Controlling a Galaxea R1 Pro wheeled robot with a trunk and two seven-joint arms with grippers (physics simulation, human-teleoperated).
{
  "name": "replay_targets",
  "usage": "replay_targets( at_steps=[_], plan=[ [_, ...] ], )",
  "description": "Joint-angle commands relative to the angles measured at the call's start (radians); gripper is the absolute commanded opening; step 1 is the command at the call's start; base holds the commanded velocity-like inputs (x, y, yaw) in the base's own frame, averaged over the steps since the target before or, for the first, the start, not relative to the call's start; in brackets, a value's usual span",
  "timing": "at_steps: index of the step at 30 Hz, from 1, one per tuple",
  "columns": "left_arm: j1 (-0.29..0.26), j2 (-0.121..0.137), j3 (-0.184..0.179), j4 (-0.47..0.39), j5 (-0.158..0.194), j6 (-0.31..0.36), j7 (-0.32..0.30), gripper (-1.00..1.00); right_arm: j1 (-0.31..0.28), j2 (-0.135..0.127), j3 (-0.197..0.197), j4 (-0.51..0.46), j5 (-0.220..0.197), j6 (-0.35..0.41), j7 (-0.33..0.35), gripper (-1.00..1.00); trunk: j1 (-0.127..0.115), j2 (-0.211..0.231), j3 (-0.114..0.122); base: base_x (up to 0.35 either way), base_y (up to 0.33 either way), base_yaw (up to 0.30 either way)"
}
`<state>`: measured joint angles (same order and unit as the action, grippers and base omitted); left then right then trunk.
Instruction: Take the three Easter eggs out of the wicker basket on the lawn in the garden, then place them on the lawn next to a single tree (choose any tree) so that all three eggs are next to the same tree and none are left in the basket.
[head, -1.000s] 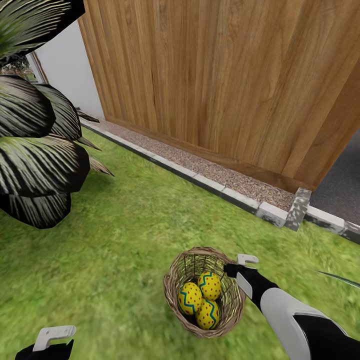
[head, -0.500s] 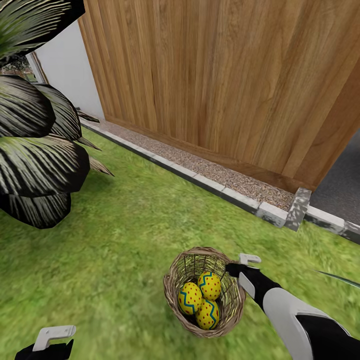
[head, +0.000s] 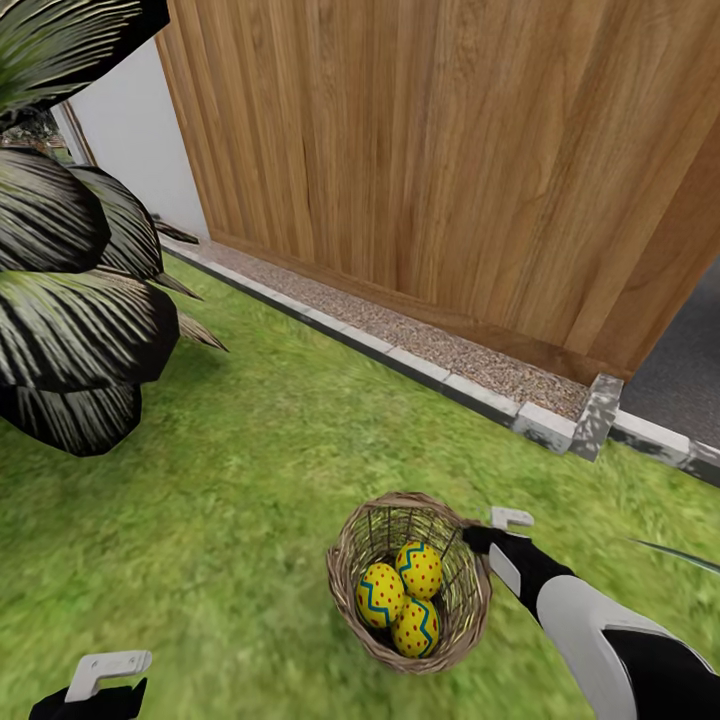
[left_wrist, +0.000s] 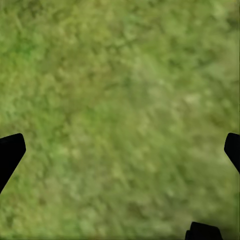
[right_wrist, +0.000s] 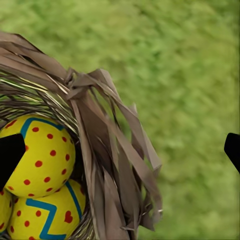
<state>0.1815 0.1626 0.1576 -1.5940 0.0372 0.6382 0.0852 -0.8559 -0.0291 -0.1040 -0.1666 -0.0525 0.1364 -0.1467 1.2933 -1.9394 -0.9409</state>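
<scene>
Inside the wicker basket (head: 409, 583) lie three Easter eggs (head: 400, 598); both jaws spread, empty.

The lawn (left_wrist: 120, 100) spreads across the left wrist view as blurred, mottled grass, darker green toward one corner and paler, yellowish-green through the middle. The left gripper (left_wrist: 120, 150) hangs above it with its two black fingertips (left_wrist: 10, 152) just entering from opposite sides of the picture, set wide apart with nothing but grass between them. They hold nothing and touch nothing that can be seen. A further small black piece of the gripper's body pokes in at one edge. How high the fingers stand over the grass cannot be told.
</scene>
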Motion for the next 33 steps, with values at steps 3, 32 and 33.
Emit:
replay_targets(
  at_steps=[3,32,33],
  plan=[
    [0.000,0.001,0.000,-0.001,0.004,0.004,0.005,1.00,0.000,0.000,0.000,-0.002,-0.007,0.005,-0.002,1.00,0.008,-0.015,-0.007,0.000,0.000,0.000],
    [0.000,0.001,0.000,-0.001,0.004,0.005,0.005,1.00,0.000,-0.003,0.003,-0.002,-0.003,0.012,-0.001,1.00,0.031,-0.057,-0.026,0.000,0.000,0.000],
    [0.000,0.001,0.000,-0.001,0.004,0.005,0.005,1.00,0.000,-0.003,0.003,-0.002,-0.003,0.013,-0.001,1.00,0.031,-0.057,-0.026,0.000,0.000,0.000]
  ],
)
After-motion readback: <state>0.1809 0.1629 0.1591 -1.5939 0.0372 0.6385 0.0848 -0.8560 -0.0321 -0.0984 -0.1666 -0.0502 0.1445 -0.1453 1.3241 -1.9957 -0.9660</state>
